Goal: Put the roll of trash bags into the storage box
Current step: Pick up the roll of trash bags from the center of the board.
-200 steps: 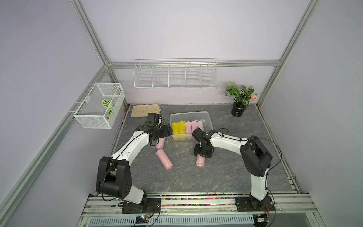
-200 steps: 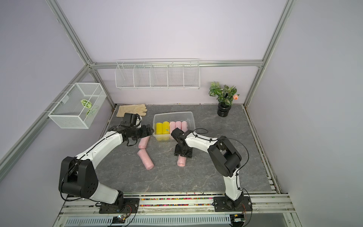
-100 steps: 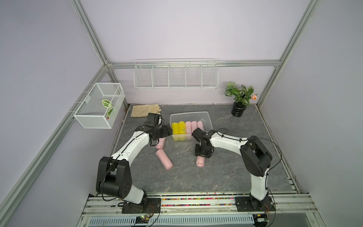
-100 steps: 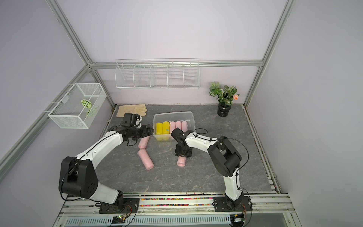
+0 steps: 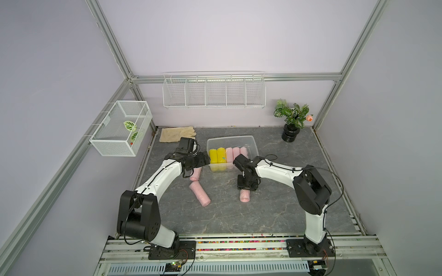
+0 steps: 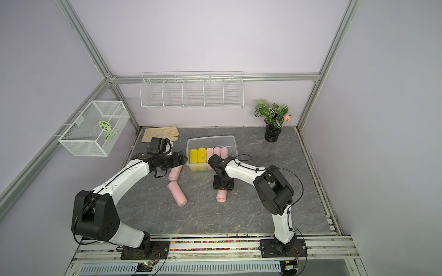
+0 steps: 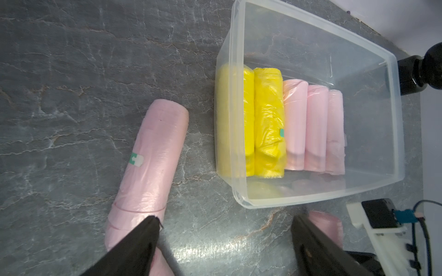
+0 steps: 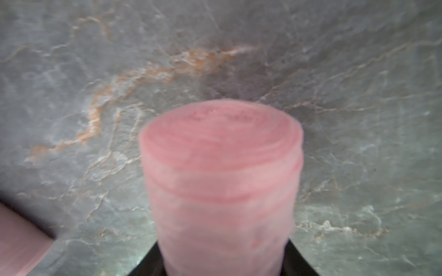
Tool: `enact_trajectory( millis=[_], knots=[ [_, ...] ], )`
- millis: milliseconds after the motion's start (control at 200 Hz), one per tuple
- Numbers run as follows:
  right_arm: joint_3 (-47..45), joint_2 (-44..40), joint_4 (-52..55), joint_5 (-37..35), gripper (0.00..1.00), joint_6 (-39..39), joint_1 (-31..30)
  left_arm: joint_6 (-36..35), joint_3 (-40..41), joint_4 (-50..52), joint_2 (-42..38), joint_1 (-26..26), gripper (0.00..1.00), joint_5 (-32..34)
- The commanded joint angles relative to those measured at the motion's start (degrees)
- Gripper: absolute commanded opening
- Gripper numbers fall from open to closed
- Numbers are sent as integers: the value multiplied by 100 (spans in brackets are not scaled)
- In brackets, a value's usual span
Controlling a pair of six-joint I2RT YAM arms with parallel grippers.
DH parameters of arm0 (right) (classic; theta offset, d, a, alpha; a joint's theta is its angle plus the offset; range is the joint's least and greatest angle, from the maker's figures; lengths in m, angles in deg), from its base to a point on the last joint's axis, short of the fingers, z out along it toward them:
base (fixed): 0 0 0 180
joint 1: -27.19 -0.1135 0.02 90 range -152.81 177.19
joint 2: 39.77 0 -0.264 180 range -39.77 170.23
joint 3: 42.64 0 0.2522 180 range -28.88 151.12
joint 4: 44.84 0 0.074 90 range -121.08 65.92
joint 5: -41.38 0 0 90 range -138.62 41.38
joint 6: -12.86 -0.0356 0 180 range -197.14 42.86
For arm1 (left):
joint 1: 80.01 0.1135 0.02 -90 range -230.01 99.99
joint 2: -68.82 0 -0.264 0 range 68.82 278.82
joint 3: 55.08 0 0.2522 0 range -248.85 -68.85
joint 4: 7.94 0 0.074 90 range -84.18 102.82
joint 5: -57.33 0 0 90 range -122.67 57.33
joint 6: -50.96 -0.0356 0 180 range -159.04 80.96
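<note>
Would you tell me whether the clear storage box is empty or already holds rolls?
Partly filled: the storage box holds two yellow rolls and three pink rolls lying side by side at one end.

No legible text, brand or number found. Green-and-white sticker (image 7: 135, 159) on loose pink roll (image 7: 153, 133) and green tab (image 7: 281, 132) on yellow roll (image 7: 269, 107): no readable characters.

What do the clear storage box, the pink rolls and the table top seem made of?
The storage box looks like glossy translucent plastic: rolls show through its walls. The pink rolls seem thin plastic film, wrinkled and shiny. The table top looks like grey veined stone, possibly a printed laminate.
</note>
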Motion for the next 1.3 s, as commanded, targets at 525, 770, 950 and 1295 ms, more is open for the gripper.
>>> enact_trajectory(
  millis=[525,770,950,1295],
  knots=[
    [2601,-280,1872,-651,52,1829,1022,-13,165,-99,-121,28,91,-25],
    [4486,762,2337,-1093,51,2293,1341,-13,226,-112,-159,30,91,-33],
    [5533,1596,2525,-1129,49,2396,1564,23,314,-138,-259,31,91,-51],
    [5678,2166,2026,-993,48,2258,1633,49,451,-148,-320,31,91,-78]
  ],
)
